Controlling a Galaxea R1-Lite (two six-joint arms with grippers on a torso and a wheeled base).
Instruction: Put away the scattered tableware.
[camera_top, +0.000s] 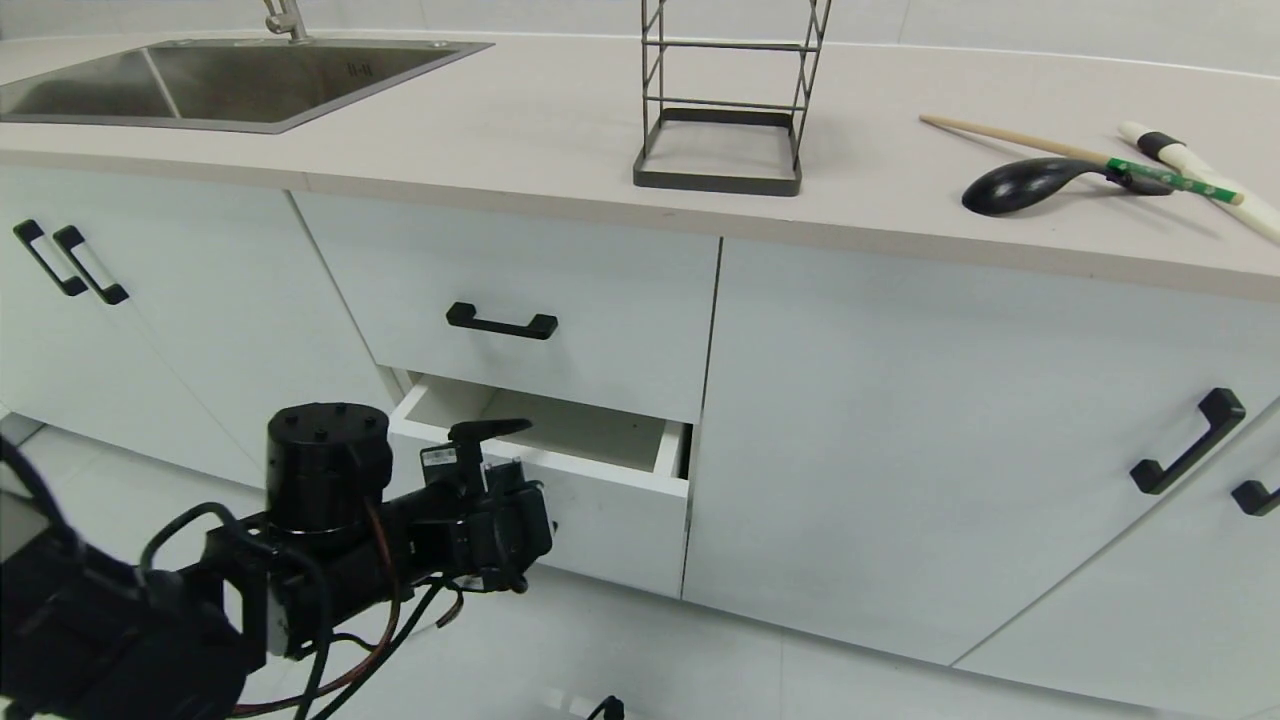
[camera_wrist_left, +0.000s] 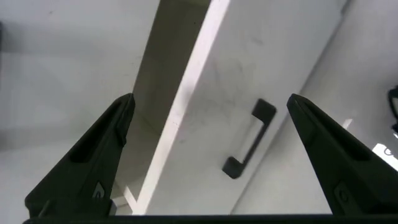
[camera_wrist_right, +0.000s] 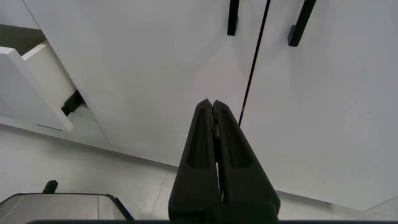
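On the counter at the right lie a black spoon, a wooden chopstick with a green sleeve and a white utensil with a black band. Below the counter a white drawer stands partly pulled out, its inside bare as far as it shows. My left gripper hangs open just in front of that drawer. In the left wrist view the left gripper frames the drawer's black handle without touching it. My right gripper is shut on nothing and faces the cabinet doors.
A dark wire rack stands mid-counter and a steel sink sits at the far left. A closed drawer with a black handle is above the open one. Cabinet doors flank both sides; pale floor lies below.
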